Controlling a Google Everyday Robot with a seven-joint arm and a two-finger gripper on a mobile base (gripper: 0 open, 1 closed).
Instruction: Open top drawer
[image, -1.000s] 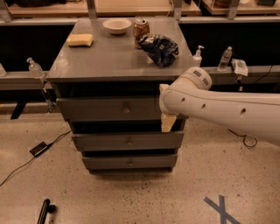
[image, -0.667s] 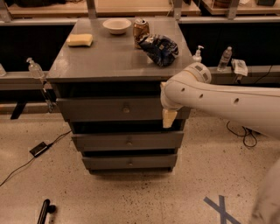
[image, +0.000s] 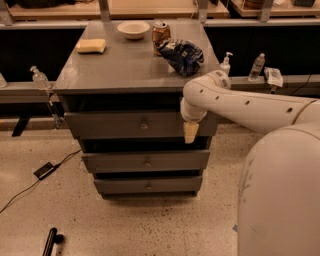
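The top drawer (image: 115, 125) sits directly under the overhanging lip of the grey cabinet top (image: 125, 70), its flat front spanning nearly the full width, with a small round knob (image: 144, 123) at its centre; it looks pushed in, with a dark gap along its upper edge. The gripper (image: 191, 132) hangs down from the white arm (image: 240, 105) in front of the drawer's right part, well right of the knob, with its pale tip crossing the drawer's lower edge. Whether it is open or closed cannot be told. Below are the middle drawer (image: 146, 161) and bottom drawer (image: 148, 185), each narrower. On the cabinet top, a yellow sponge (image: 91, 46), a bowl (image: 133, 29) and a soda can (image: 161, 32) stand near the back, and a chip bag (image: 182, 50) lies close to the right edge above the arm. The speckled floor (image: 140, 225) in front of the drawers is open; a black cable (image: 20, 192) trails at the left, and the robot's body (image: 280, 200) fills the lower right.
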